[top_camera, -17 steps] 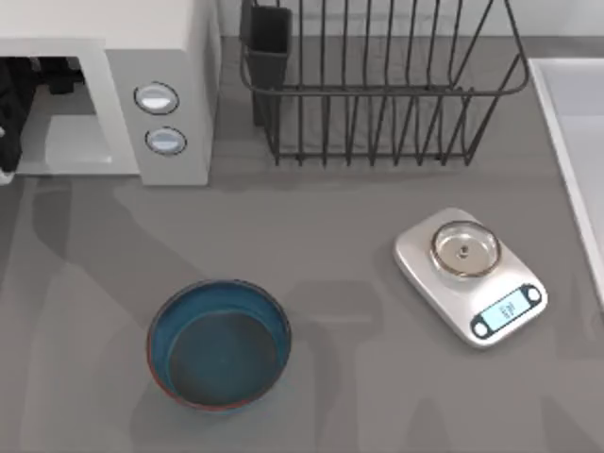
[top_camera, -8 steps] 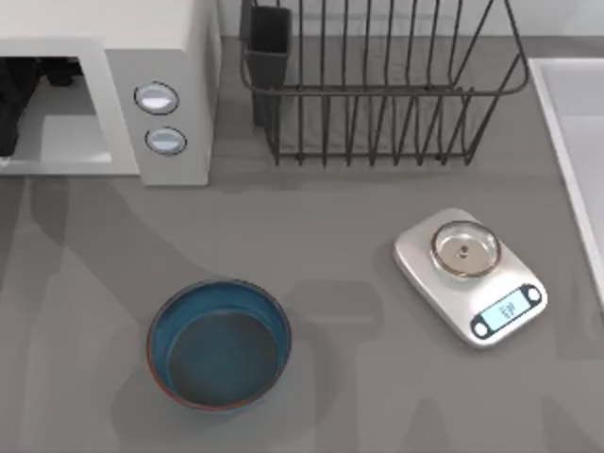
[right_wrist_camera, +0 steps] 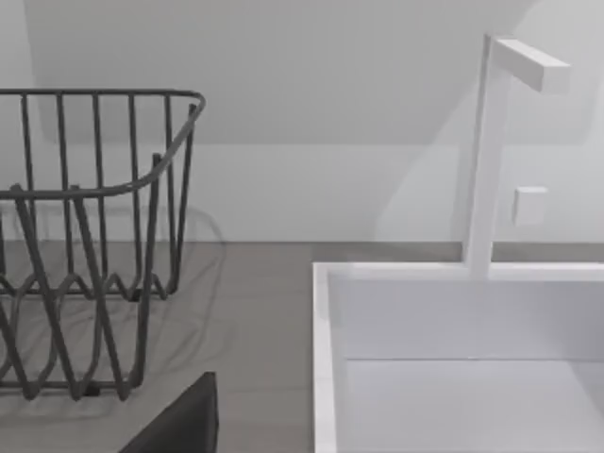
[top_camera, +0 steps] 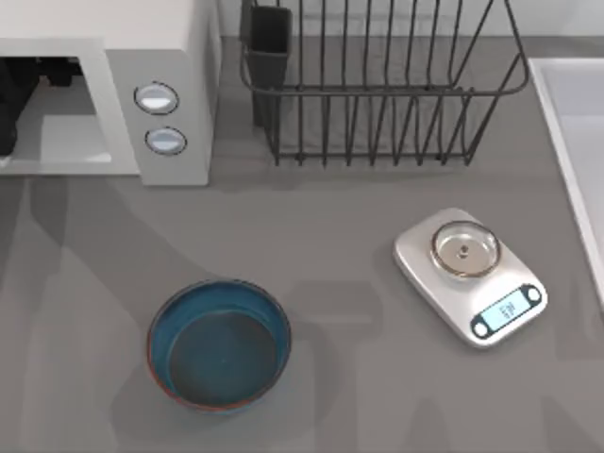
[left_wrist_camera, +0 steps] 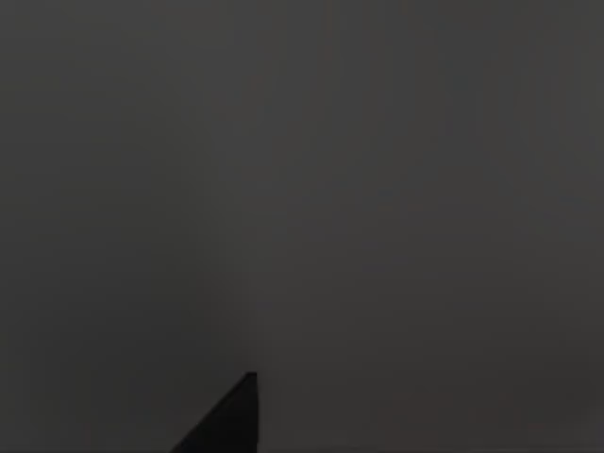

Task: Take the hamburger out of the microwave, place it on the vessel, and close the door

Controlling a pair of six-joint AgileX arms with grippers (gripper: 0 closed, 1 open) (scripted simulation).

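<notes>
The white microwave (top_camera: 113,90) sits at the back left corner of the worktop (top_camera: 359,255), with its two round knobs (top_camera: 157,98) on the side panel facing up toward the top camera. Its hole is open at the worktop's left edge, and something dark — part of the left arm (top_camera: 11,104) — is reaching into it. The left wrist view is dark, so I cannot tell if the left gripper is open or closed, and I cannot tell where the hamburger is. The bowl (top_camera: 219,344) stands near the front edge, left of the middle, well apart from the microwave; its blue inside has nothing in it. A dark wire rack (top_camera: 377,85) stands along the back edge, just beside the microwave. A small silver scale (top_camera: 469,274) sits to the right of the middle. A white sink (right_wrist_camera: 453,359) lies at the right edge, with a white tap (right_wrist_camera: 491,151) standing behind it — the rack (right_wrist_camera: 94,236) is beside it in the right wrist view.
</notes>
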